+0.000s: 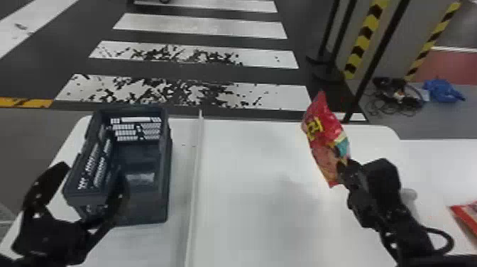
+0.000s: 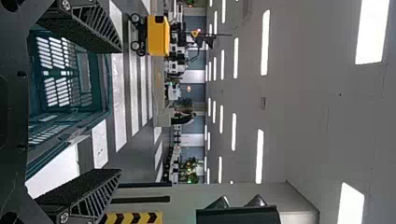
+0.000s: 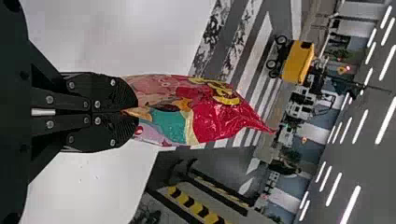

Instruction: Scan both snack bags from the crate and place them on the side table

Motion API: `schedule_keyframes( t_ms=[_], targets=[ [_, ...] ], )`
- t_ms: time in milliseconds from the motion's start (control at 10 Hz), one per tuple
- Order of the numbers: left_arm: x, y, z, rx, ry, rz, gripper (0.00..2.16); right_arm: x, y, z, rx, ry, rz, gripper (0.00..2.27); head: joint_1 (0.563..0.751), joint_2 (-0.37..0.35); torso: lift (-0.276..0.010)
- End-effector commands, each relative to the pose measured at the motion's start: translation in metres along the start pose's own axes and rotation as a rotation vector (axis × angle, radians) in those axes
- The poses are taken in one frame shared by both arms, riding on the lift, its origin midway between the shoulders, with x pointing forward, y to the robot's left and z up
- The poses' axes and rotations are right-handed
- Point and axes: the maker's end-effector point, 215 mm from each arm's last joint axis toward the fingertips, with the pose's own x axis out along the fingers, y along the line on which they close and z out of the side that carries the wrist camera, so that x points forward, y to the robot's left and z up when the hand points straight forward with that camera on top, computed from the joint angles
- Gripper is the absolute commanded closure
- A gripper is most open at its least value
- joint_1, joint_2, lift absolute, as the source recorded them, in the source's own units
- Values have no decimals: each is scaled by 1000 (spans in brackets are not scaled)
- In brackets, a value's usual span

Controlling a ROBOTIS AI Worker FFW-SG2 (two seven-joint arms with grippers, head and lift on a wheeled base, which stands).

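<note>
In the head view my right gripper (image 1: 342,170) is shut on the lower end of a red snack bag (image 1: 321,131), held up over the white table's right part. The right wrist view has the right gripper (image 3: 135,112) pinching that snack bag (image 3: 201,112) at one end. My left gripper (image 1: 88,177) stands open near the front of the dark crate (image 1: 165,184), with nothing between its fingers. In the left wrist view the left gripper (image 2: 119,112) has its fingers wide apart, the crate (image 2: 105,88) beyond them. Another red bag (image 1: 468,214) lies at the head view's right edge.
A thin raised strip (image 1: 197,159) runs along the white table (image 1: 248,213) right of the crate. A further white surface (image 1: 443,167) adjoins on the right. Black posts and a pillar with yellow-black stripes (image 1: 365,35) stand behind. A small pale object (image 1: 409,194) is beside the right arm.
</note>
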Motion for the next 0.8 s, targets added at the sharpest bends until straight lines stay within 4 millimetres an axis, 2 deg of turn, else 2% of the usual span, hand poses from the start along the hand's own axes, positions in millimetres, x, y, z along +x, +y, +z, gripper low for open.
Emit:
schedule_keyframes(
  t_ms=[0, 100, 200, 300, 400, 500, 600, 700],
  targets=[
    [0, 0, -2, -1, 5, 0, 83, 0, 33, -6, -309, -1, -26, 2243, 695, -54, -98],
    [0, 0, -2, -2, 5, 1, 83, 2, 51, -23, -485, 31, -36, 2243, 695, -46, -98],
    [0, 0, -1, -2, 1, 1, 83, 2, 61, -49, -670, 97, -52, 2243, 695, -28, -98],
    [0, 0, -2, -2, 5, 1, 83, -4, 60, -78, -784, 203, -72, 2246, 695, -15, -98],
    [0, 0, -1, -2, 1, 1, 83, -15, 50, -99, -880, 310, -113, 2246, 695, -18, -98],
    [0, 0, -2, -2, 5, 1, 83, -23, 56, -111, -891, 360, -80, 2246, 695, -37, -98],
    [-1, -1, -3, -4, 6, 0, 83, -31, 72, -119, -884, 374, -20, 2240, 695, -48, -98],
    [-1, 0, -3, -2, 6, 0, 83, -39, 82, -115, -809, 363, 22, 1679, 695, -53, -98]
  ],
)
